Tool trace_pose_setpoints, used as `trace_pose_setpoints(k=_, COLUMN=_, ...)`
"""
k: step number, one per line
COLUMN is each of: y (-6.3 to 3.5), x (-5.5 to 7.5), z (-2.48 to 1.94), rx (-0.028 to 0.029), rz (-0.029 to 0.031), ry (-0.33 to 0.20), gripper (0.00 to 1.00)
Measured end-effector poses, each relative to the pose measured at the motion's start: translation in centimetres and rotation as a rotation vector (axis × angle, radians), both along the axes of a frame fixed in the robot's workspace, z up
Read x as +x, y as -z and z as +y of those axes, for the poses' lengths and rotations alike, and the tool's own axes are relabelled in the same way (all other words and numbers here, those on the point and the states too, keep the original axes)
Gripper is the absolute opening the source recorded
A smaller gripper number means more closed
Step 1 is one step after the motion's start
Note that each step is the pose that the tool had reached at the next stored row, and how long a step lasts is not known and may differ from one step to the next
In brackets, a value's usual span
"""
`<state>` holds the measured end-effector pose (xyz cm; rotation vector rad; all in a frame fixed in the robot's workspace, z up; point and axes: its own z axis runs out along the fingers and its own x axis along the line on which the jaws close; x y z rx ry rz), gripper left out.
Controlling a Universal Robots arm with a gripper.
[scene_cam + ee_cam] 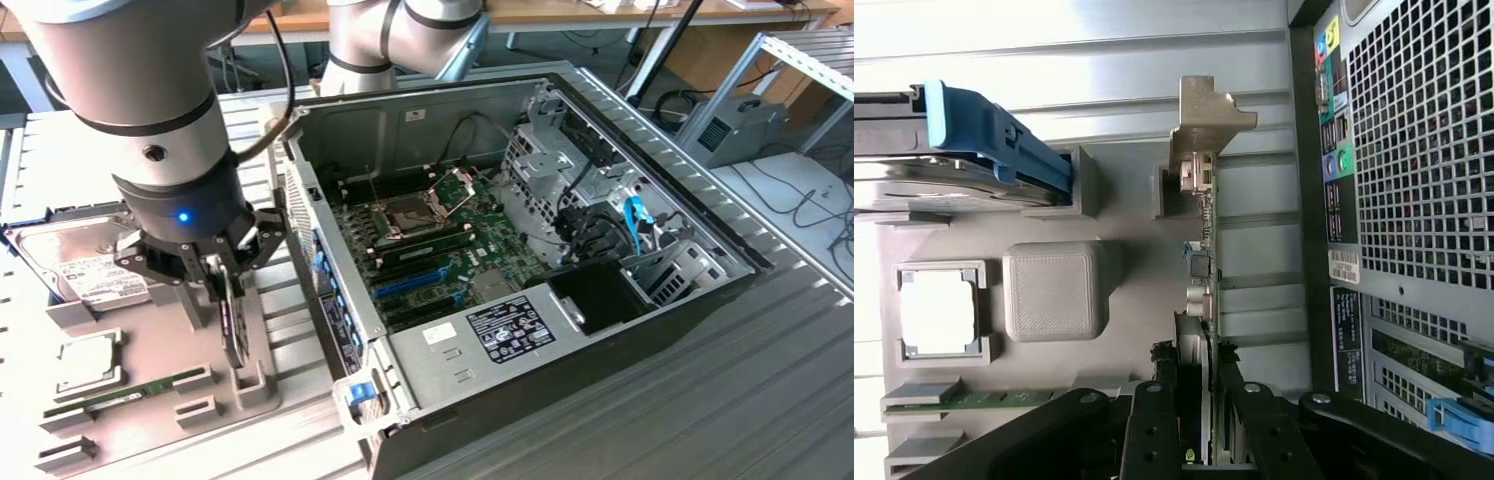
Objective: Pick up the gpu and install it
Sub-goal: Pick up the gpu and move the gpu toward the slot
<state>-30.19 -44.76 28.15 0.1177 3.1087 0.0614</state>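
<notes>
Claw (1202, 372) clamped on upright gpu (1202, 235) in grey tray (1129, 300), motherboard (441, 250) in open computer case (387, 130)

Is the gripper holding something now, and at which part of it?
The gripper clamps the gpu by its upper long edge; the card stands on edge in the grey holder.

We take this for a robotics lab or electronics workshop. A silver industrial robot arm (134, 90) with a black hand (227, 305) stands over a ribbed grey metal surface (641, 400) carrying an opened grey steel computer tower (441, 392) and a grey moulded parts fixture (260, 395). Behind, we see a long wooden workbench (561, 14), an aluminium frame rack (801, 50) and loose black cables (807, 205).
</notes>
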Motion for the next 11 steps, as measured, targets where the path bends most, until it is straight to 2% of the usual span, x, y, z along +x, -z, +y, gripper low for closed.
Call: trace_pose_setpoints(k=11, y=-0.73, x=0.0, z=0.02, rx=-0.0008, rz=0.0, ry=0.0, gripper=0.26)
